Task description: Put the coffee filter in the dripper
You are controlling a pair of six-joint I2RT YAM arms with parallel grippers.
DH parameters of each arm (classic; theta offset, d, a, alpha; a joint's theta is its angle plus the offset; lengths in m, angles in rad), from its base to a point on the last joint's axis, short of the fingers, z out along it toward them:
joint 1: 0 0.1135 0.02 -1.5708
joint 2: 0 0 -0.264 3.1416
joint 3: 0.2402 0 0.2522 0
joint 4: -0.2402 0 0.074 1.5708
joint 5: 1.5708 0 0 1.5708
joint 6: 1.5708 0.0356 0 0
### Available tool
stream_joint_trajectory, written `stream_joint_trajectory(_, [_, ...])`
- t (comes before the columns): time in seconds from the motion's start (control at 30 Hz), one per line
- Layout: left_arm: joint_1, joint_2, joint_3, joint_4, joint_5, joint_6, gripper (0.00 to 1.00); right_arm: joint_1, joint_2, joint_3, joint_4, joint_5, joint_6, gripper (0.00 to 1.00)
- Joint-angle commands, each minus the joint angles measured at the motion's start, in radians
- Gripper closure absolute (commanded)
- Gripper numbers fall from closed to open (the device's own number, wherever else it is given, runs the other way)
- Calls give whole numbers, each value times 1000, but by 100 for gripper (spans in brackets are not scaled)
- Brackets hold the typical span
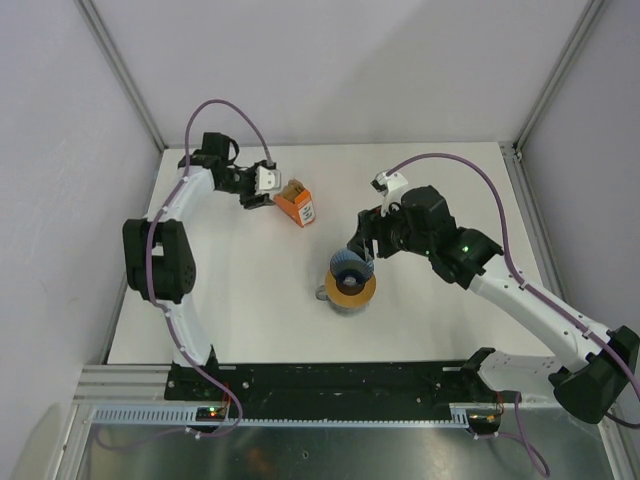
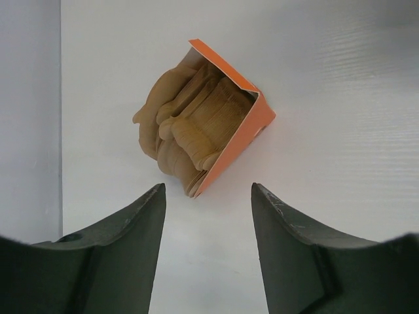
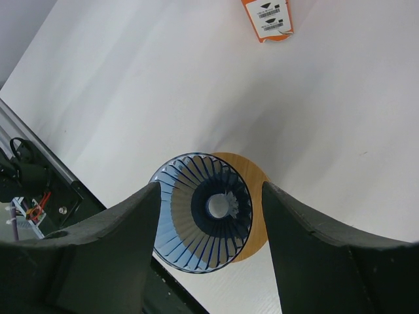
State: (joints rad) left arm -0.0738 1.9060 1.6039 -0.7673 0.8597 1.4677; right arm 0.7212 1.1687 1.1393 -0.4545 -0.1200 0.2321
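Orange box (image 2: 241,134): we can't read its label (image 3: 270,16). Tan filters (image 2: 190,124) poke out its open end toward our spread-open left gripper (image 2: 208,190). Blue dripper (image 3: 196,239) tilts on cup (image 3: 256,196), mouth toward right gripper (image 3: 211,190); we can't tell if that one clamps it.

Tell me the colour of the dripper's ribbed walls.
The dripper is translucent blue with darker blue ribs; the right wrist view shows it best.

The left arm bends at the elbow and reaches to the far left, with the left gripper (image 2: 208,190) angled toward the box and its fingers well apart. The right arm stretches in toward the middle with its wrist tipped down. The right gripper (image 1: 358,252) has its fingers (image 3: 118,229) spread wide, though I can't tell whether they're pressing on anything.
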Motion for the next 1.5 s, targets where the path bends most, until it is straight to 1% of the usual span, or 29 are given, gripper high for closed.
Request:
stream_joint_trajectory(0.0, [-14,46,67,-9,6,22,41,7,1,27,5,17,-13,32])
stream_joint_trajectory(0.07, [-19,72,91,-8,5,4,43,9,2,27,2,20,-15,32])
stream_joint_trajectory(0.2, [-48,110,112,-8,-38,-18,53,8,7,27,-2,24,-19,32])
stream_joint_trajectory(0.4, [-74,115,114,-9,-58,-26,63,11,16,27,-14,14,-20,32])
stream_joint_trajectory(0.47, [-78,115,111,-8,-68,-31,68,12,17,27,-18,16,-20,32])
stream_joint_trajectory(0.53, [-86,118,112,-8,-89,-47,77,12,17,27,-19,18,-20,32])
stream_joint_trajectory(0.67, [-102,119,104,-7,-125,-77,85,14,12,27,-16,18,-19,32])
stream_joint_trajectory(0.77, [-118,107,95,-7,-143,-123,96,16,5,27,-22,24,-17,32])
stream_joint_trajectory(0.8, [-125,100,96,-8,-152,-163,98,18,5,27,-24,28,-17,32])
stream_joint_trajectory(1.0, [-172,77,92,-8,-185,-400,100,21,8,27,-33,35,-17,32])
stream_joint_trajectory(1.2, [-191,101,156,-9,-263,-662,100,26,18,27,-22,27,-17,32])
stream_joint_trajectory(1.37, [-191,75,158,-8,-260,-779,100,28,19,27,-27,28,-17,32])
stream_joint_trajectory(1.47, [-192,52,139,-7,-243,-793,100,30,20,27,-29,27,-18,32])
